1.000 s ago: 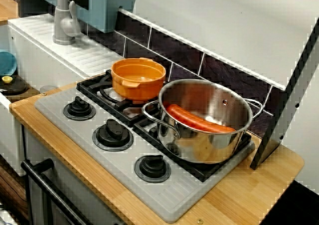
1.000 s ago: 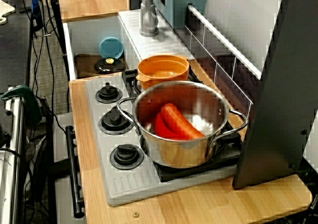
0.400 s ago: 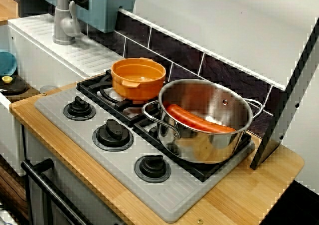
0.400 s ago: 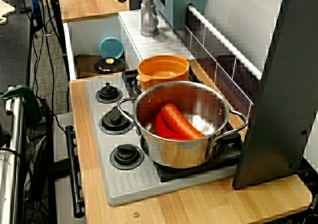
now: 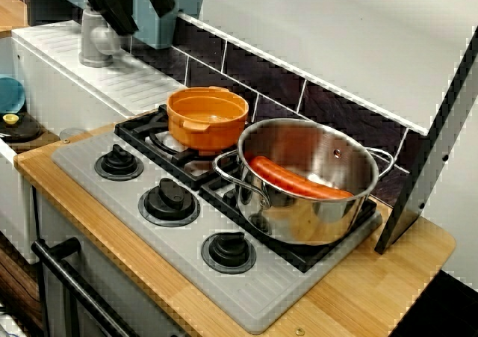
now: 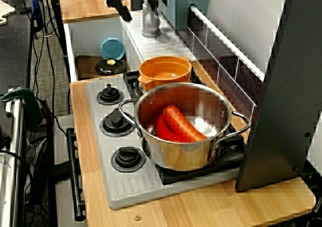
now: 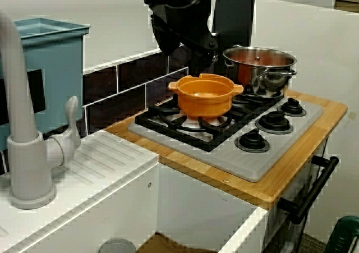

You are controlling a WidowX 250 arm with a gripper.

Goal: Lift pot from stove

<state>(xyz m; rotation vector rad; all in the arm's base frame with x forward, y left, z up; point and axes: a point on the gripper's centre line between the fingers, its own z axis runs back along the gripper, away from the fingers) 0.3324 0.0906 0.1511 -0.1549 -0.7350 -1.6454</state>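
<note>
Orange pot upright on stove rear burner grate, touching nothing. Jaws spread, empty, high by grey faucet; pot below, toward steel pot.

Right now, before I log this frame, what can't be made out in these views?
- Claw: the arm above it is cut off by the top edge in the front view; its fingers merge into a dark blur in the sink-side view.
- Red item in steel pot: underside hidden by the pot wall, identity unclear.
- Yellow-capped object, left edge: too small, front view.
</note>
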